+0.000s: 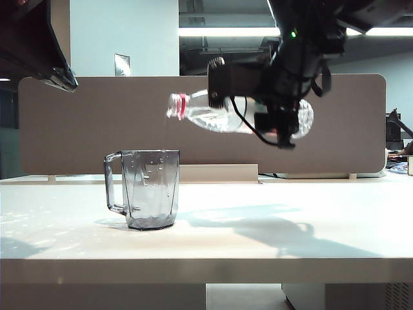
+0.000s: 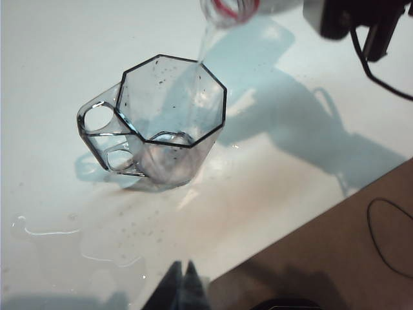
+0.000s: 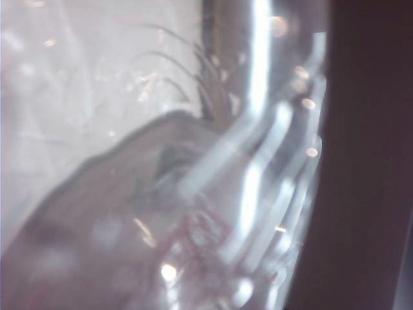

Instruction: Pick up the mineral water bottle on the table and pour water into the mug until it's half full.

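Observation:
The mineral water bottle (image 1: 219, 116) lies nearly level in the air above the table (image 1: 290, 239), its open mouth and red neck ring pointing left, over the mug (image 1: 150, 187). My right gripper (image 1: 277, 129) is shut on the bottle's body. In the right wrist view the bottle (image 3: 193, 194) fills the frame as a blur. A thin stream of water (image 2: 205, 45) runs from the bottle's mouth (image 2: 226, 8) into the mug (image 2: 161, 123), which stands upright with its handle to the left. My left gripper (image 2: 182, 284) hangs shut and empty, apart from the mug and above the table's edge; it is high at the left (image 1: 63, 79) in the exterior view.
Spilled water (image 2: 39, 229) and droplets lie on the table beside the mug. A beige partition (image 1: 97, 129) stands behind the table. In the left wrist view the table's edge (image 2: 310, 219) runs diagonally, with a loose cable (image 2: 387, 239) beyond it.

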